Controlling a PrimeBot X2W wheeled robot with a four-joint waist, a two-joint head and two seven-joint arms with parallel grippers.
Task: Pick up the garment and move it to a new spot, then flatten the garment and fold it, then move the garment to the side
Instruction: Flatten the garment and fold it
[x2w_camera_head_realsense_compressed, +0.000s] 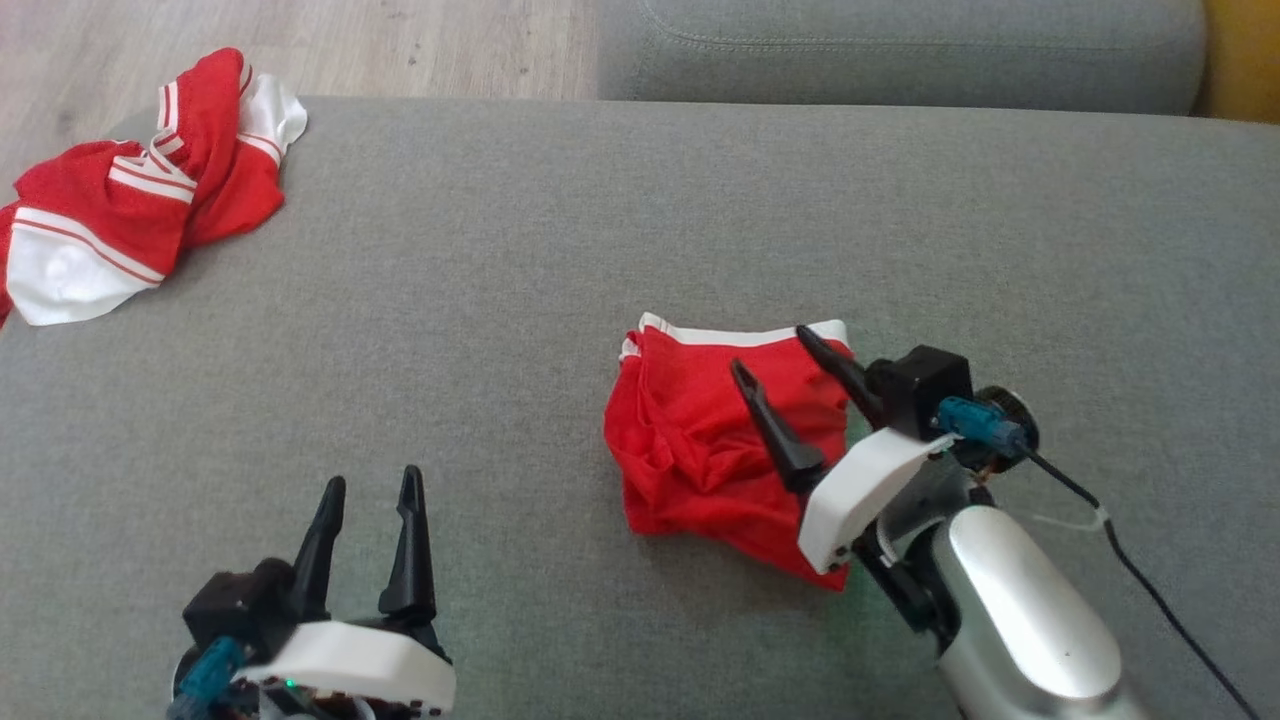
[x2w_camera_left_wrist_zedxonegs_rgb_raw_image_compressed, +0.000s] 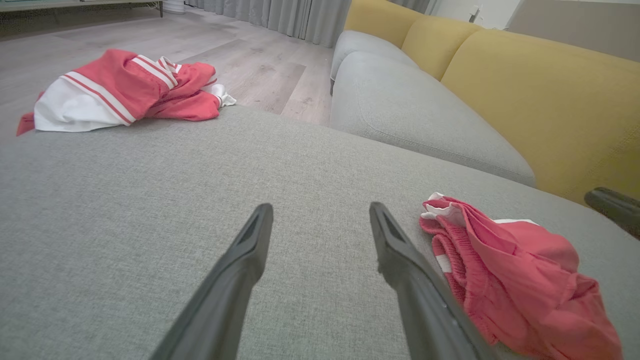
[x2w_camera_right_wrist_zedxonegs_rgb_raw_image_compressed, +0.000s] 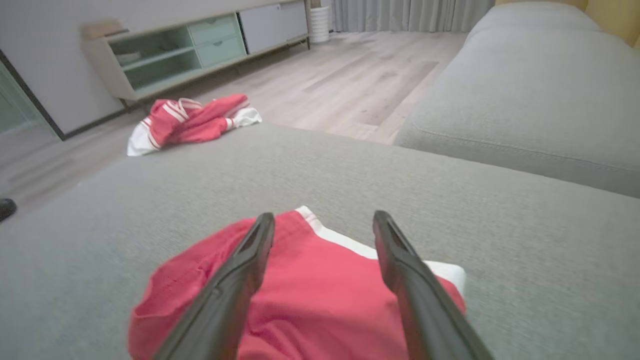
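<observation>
A red garment (x2w_camera_head_realsense_compressed: 700, 440) with a white band along its far edge lies in a rumpled, roughly folded heap on the grey cushion (x2w_camera_head_realsense_compressed: 560, 250). My right gripper (x2w_camera_head_realsense_compressed: 772, 350) hovers over its right part, open, with nothing between the fingers; in the right wrist view the garment (x2w_camera_right_wrist_zedxonegs_rgb_raw_image_compressed: 320, 295) lies right under that gripper (x2w_camera_right_wrist_zedxonegs_rgb_raw_image_compressed: 324, 220). My left gripper (x2w_camera_head_realsense_compressed: 371, 482) stands open at the lower left, well apart from the cloth. In the left wrist view the garment (x2w_camera_left_wrist_zedxonegs_rgb_raw_image_compressed: 520, 270) sits to the right of that gripper (x2w_camera_left_wrist_zedxonegs_rgb_raw_image_compressed: 320, 210).
A second red and white garment (x2w_camera_head_realsense_compressed: 140, 190) lies bunched at the cushion's far left corner. Beyond the cushion are another grey cushion (x2w_camera_head_realsense_compressed: 900, 50), wooden floor (x2w_camera_head_realsense_compressed: 300, 40) and a yellow sofa back (x2w_camera_left_wrist_zedxonegs_rgb_raw_image_compressed: 540, 95). A low cabinet (x2w_camera_right_wrist_zedxonegs_rgb_raw_image_compressed: 190, 50) stands across the room.
</observation>
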